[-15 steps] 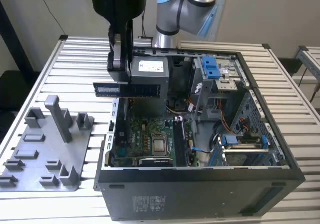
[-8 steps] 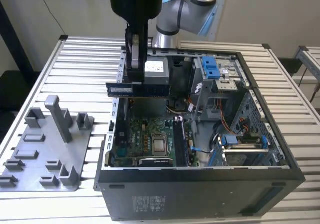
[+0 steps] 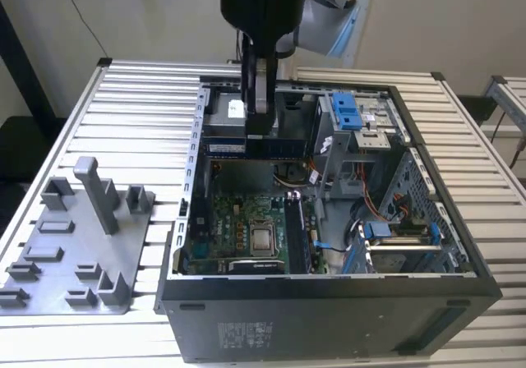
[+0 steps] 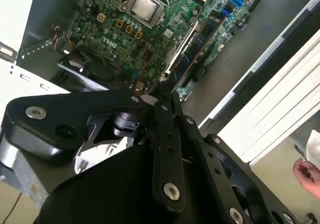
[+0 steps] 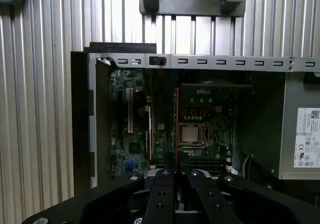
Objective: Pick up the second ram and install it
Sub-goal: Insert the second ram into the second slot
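Hold: fingers [image 3: 261, 97] clamped on second ram [image 3: 288, 146] | Where: above open computer case [image 3: 329, 310] | Tip: I'd want it level and parallel to the memory slots [image 3: 297, 235].

Bright, even light; computer case [image 3: 329, 327] interior shadowed.

Second ram [image 3: 256, 147]: long, narrow, thin dark circuit-board strip.
Exterior view: held level and on edge, its length running left to right across the view, clamped near its middle by the gripper [image 3: 260, 128]; it hangs inside the open top of the computer case [image 3: 329, 319], clear of the boards below.
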Motion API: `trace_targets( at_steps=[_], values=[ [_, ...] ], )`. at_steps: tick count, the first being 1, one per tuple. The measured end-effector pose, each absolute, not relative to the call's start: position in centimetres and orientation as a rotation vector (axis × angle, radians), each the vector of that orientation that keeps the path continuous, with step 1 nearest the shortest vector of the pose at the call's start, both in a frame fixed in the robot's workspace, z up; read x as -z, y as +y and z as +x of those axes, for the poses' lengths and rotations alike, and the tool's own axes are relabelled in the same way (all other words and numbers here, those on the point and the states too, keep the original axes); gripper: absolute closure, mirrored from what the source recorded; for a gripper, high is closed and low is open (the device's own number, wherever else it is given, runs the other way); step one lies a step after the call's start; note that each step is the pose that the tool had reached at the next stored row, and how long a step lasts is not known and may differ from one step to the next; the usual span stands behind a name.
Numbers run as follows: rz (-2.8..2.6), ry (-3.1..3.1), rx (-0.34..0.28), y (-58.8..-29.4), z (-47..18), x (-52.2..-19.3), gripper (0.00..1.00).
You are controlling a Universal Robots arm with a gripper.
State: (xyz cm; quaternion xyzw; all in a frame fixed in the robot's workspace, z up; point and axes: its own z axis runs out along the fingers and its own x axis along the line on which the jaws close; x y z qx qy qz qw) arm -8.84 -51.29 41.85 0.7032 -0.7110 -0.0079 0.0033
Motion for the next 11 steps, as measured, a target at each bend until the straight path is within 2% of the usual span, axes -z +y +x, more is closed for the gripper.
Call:
trace_targets(
  at_steps=[11],
  values=[
    [2.205, -2.227, 0.027, -51.3, -4.1, -41.8, 0.86]
  ],
)
